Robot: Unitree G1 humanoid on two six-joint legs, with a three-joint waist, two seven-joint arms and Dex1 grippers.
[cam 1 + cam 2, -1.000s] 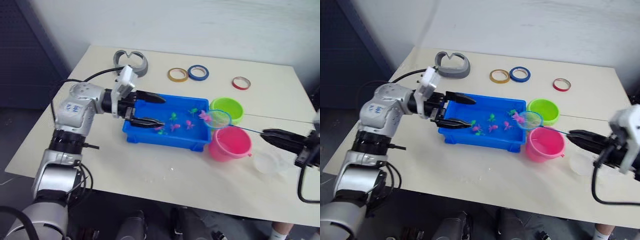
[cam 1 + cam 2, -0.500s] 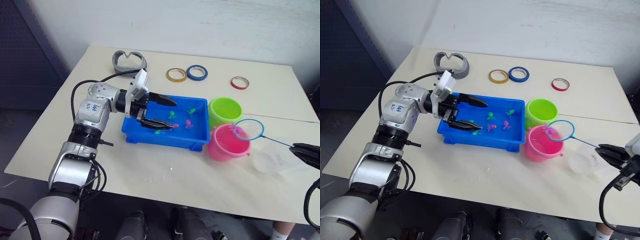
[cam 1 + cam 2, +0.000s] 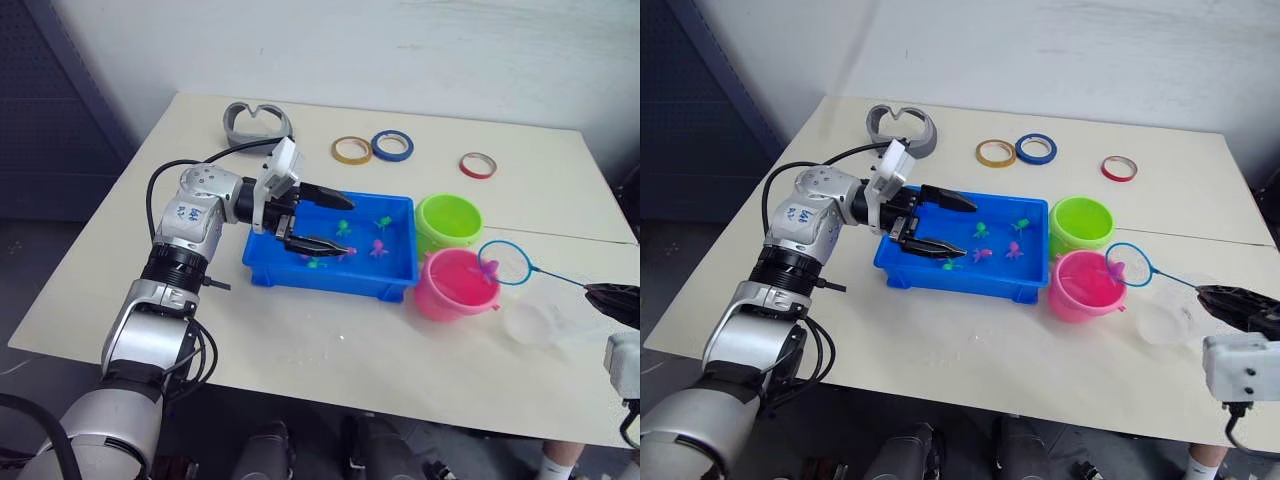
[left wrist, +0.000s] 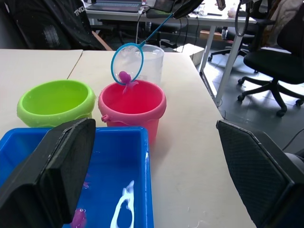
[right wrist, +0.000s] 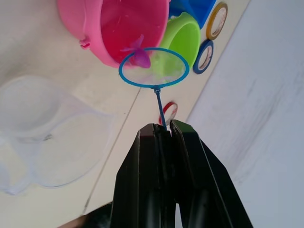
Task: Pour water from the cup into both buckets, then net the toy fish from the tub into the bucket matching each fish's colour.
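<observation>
Table (image 3: 330, 330), net (image 3: 503, 262) nearer pink bucket (image 3: 455, 285)

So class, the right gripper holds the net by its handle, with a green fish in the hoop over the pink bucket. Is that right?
Not quite: the fish in the net is pink, not green, as the right wrist view shows. The rest stands: the right gripper is shut on the handle, and the hoop hangs at the pink bucket's rim.
</observation>
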